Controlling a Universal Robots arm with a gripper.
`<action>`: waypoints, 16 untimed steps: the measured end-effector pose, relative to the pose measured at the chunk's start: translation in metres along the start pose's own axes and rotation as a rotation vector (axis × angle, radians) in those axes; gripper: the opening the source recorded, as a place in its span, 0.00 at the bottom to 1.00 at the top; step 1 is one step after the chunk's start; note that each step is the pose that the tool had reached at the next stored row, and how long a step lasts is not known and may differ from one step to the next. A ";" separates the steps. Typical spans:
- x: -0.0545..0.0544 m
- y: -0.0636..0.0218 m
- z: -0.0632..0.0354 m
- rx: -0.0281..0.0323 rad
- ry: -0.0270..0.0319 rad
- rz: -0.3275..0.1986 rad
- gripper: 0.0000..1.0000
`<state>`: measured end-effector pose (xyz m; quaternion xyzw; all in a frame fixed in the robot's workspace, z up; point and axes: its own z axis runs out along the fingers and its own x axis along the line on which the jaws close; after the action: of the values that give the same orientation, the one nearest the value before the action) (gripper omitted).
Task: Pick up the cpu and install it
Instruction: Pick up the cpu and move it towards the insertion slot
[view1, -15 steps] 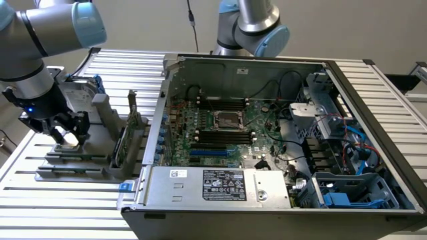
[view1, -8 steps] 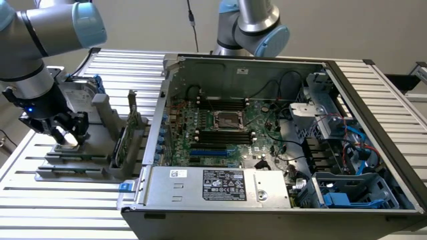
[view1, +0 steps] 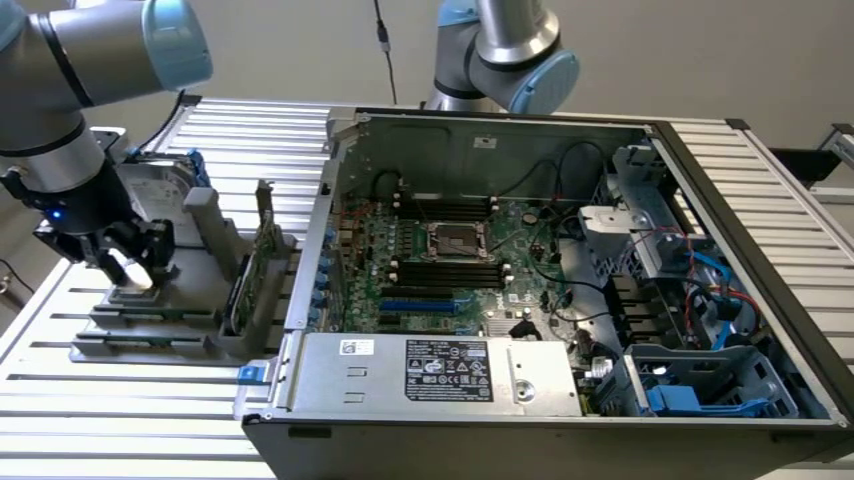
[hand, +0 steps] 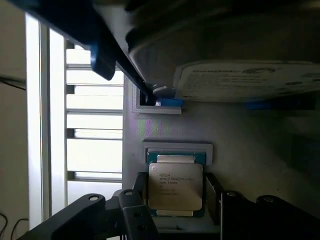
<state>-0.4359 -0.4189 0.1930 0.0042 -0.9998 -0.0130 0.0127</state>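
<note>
The cpu, a small square chip with a dull silver top and a green rim, lies flat in a recess of the grey holder. My gripper straddles it, and its dark fingers press against two opposite sides of the chip. In the exterior view the gripper reaches down onto the grey holder at the exterior view's left, outside the computer case. The motherboard's square cpu socket sits in the middle of the open case, well away from the gripper.
A silver hard drive with blue brackets stands in the holder just behind the gripper, and upright grey holder walls rise beside it. The open computer case holds memory slots, cables, a power supply and blue drive bays. Everything rests on a slatted metal table.
</note>
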 end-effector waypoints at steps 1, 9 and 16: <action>0.000 0.0001 -0.0026 -0.0001 0.0007 0.000 0.55; 0.001 0.0008 -0.0310 -0.0001 0.0051 0.000 0.55; 0.002 0.0020 -0.0630 -0.0001 0.0056 0.000 0.55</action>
<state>-0.4358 -0.4186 0.2560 0.0042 -0.9998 -0.0130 0.0156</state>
